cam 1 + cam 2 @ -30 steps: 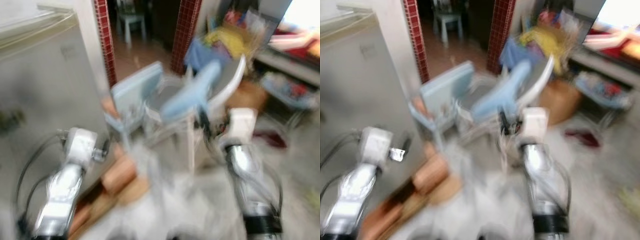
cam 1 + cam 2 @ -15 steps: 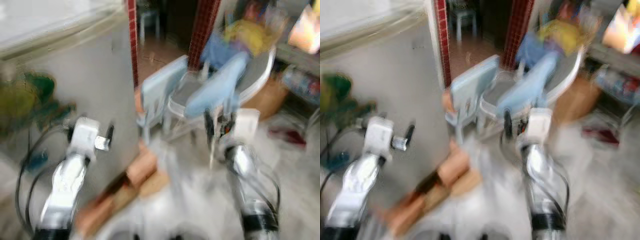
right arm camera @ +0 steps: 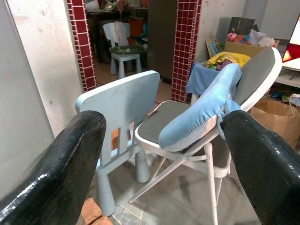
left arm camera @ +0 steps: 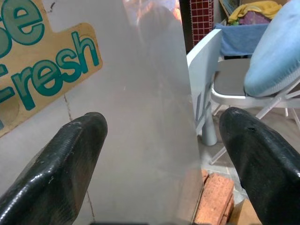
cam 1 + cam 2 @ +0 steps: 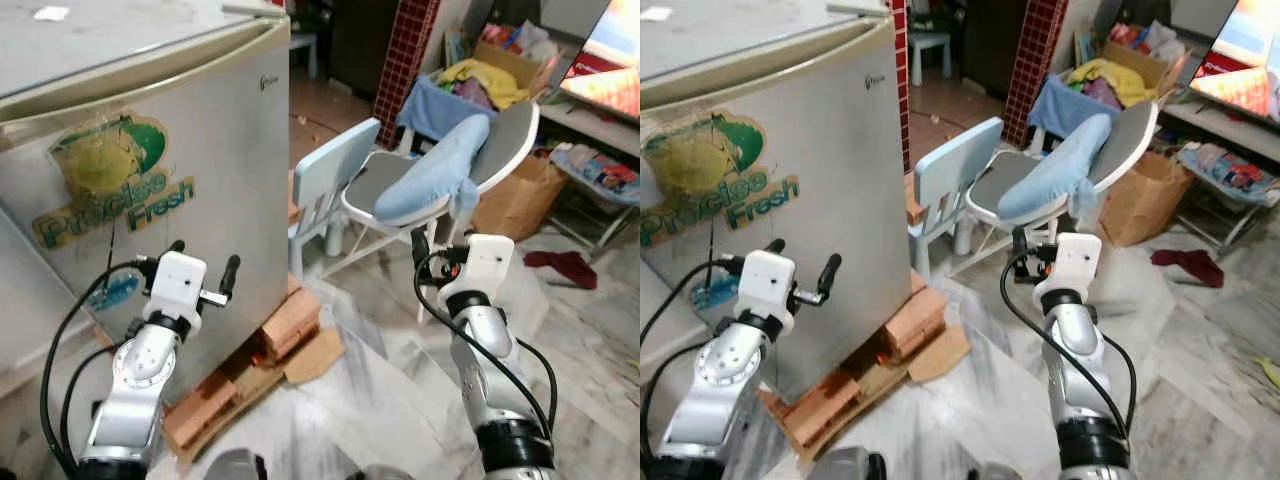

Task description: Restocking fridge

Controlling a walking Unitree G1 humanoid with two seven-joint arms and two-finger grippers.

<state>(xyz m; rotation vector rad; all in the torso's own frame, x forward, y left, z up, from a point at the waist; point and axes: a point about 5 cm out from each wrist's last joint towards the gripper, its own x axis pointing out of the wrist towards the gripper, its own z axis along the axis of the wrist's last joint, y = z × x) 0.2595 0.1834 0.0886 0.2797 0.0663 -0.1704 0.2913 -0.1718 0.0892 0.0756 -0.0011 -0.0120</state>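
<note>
A small silver fridge (image 5: 200, 150) with a green "Precise Fresh" sticker (image 5: 110, 190) stands at the left, its door closed. It rests on red bricks (image 5: 295, 320). My left gripper (image 5: 205, 255) is raised just in front of the fridge's front face, open and empty. In the left wrist view the fingers (image 4: 56, 168) frame the fridge front (image 4: 131, 93) near its right edge. My right gripper (image 5: 437, 248) is raised to the right of the fridge, open and empty. In the right wrist view its fingers (image 3: 65, 168) point at the chairs.
A pale blue child's chair (image 5: 335, 175) and a grey folding chair with a blue cushion (image 5: 430, 175) stand right of the fridge. Cardboard (image 5: 315, 355) lies by the bricks. Further right are a brown paper bag (image 5: 515, 195) and a red cloth (image 5: 565, 265) on the marble floor.
The camera has swung left and the blur has gone, so the fridge's front now faces me. Both arms keep the same raised pose with open fingers.
</note>
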